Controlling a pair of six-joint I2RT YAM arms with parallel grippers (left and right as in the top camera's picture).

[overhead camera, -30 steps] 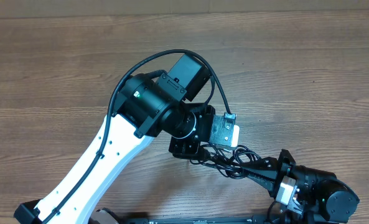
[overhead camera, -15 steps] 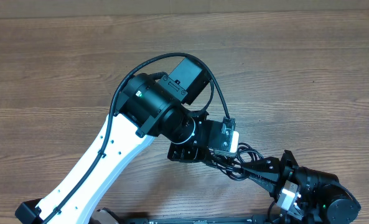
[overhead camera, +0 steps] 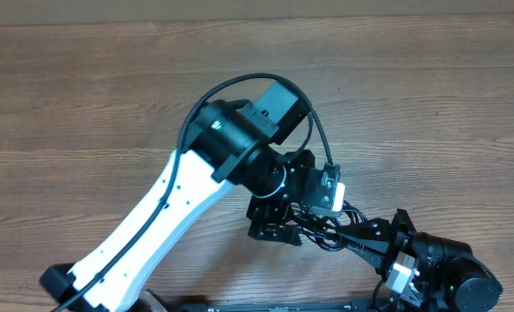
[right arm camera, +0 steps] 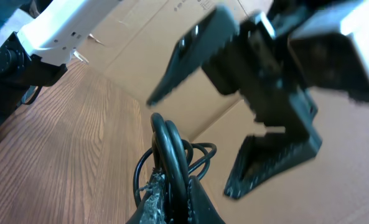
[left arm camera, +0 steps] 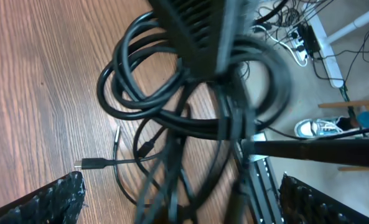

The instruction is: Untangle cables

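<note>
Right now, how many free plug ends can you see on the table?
2: a flat plug left of the cables, a thin silver tip just above it. More may be hidden.

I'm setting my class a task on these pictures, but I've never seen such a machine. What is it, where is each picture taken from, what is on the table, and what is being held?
You see two robot arms at a wooden table: the left arm, white, and the right arm, black, each ending in a two-finger gripper. The overhead picture looks down from above; the other two come from a camera on each wrist. The work is the cables, thin black cords looped in a tangle, one showing a small plug end. The right gripper is shut on the bundle. The left gripper stands wide open, a finger either side of the cords, gripping nothing.
</note>
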